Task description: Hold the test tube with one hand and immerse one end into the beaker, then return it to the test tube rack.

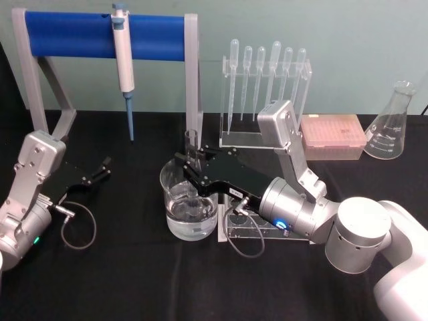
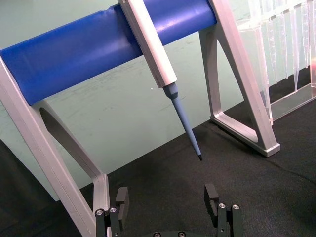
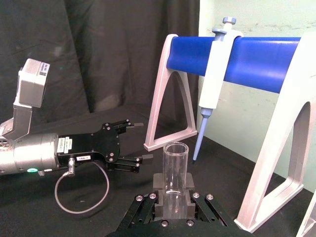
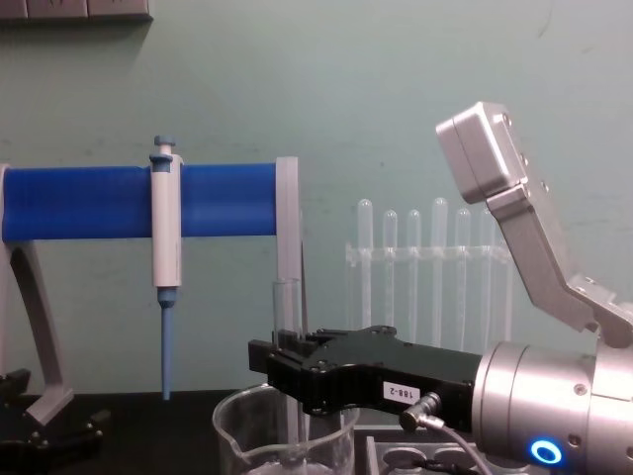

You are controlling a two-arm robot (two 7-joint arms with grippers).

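1. At the centre of the head view, the right gripper [image 1: 190, 172] reaches in from the lower right of the frame, and its jaws are clenched on the test tube [image 1: 192, 142].
2. The test tube stands upright. Its open rim rises above the black fingers and its lower part goes down inside the beaker [image 1: 189, 217].
3. The beaker sits at the centre of the black table [image 1: 134, 281] and holds clear liquid. Whether the tube's tip touches the liquid cannot be told.
4. In the right wrist view, the test tube [image 3: 175, 170] rises from between the fingers of the right gripper [image 3: 173, 206] at the lower centre of the frame.
5. In the chest view, the right gripper [image 4: 287, 364] holds the test tube [image 4: 287, 307] directly above the beaker [image 4: 242, 435] at the bottom edge.
6. The test tube rack [image 1: 257, 231], made of clear plastic, lies just right of the beaker and partly under the right arm.
7. The left gripper [image 1: 103, 167] hovers at the left of the head view, well apart from the beaker. Its jaws are released and hold nothing, as the left wrist view [image 2: 167, 197] shows.
8. A blue stand [image 1: 100, 33] at the upper left carries a hanging pipette [image 1: 124, 60].
9. A row of plastic droppers [image 1: 267, 67] stands at the upper centre, with a pink box [image 1: 332, 134] and a flask [image 1: 391, 124] to its right.
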